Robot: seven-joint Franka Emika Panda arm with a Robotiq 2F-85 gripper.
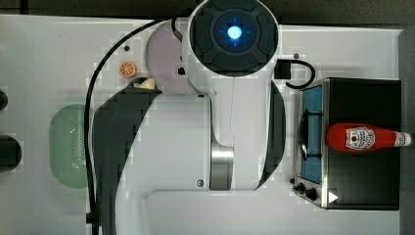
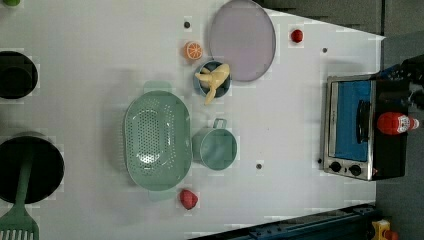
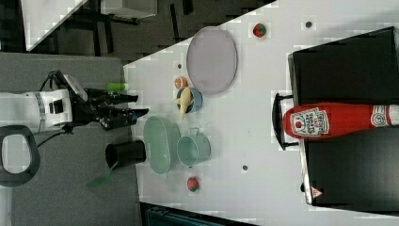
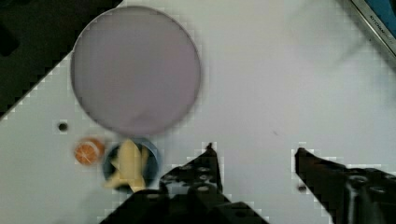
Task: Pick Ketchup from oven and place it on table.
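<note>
The ketchup (image 1: 362, 138) (image 2: 395, 123) (image 3: 334, 121), a red bottle with a white label, rests on the black top of the oven (image 1: 364, 176) (image 2: 350, 125) (image 3: 348, 61), its white cap pointing away from the blue glass door. My gripper (image 3: 141, 105) (image 4: 254, 149) is open with nothing between its dark fingers. It hangs high above the white table (image 1: 49, 58) (image 2: 90, 75) (image 3: 263, 94) (image 4: 280, 93), far from the oven, at the right view's left. In the wrist view the table's surface lies below the fingers.
A pale purple plate (image 2: 242, 40) (image 4: 135, 70), a blue bowl with a banana (image 2: 212, 80), an orange half (image 2: 193, 50), a green colander (image 2: 157, 141), a teal cup (image 2: 215, 147) and strawberries (image 2: 188, 199) sit mid-table. Black pots (image 2: 30, 167) and a green spatula stand at the left view's left.
</note>
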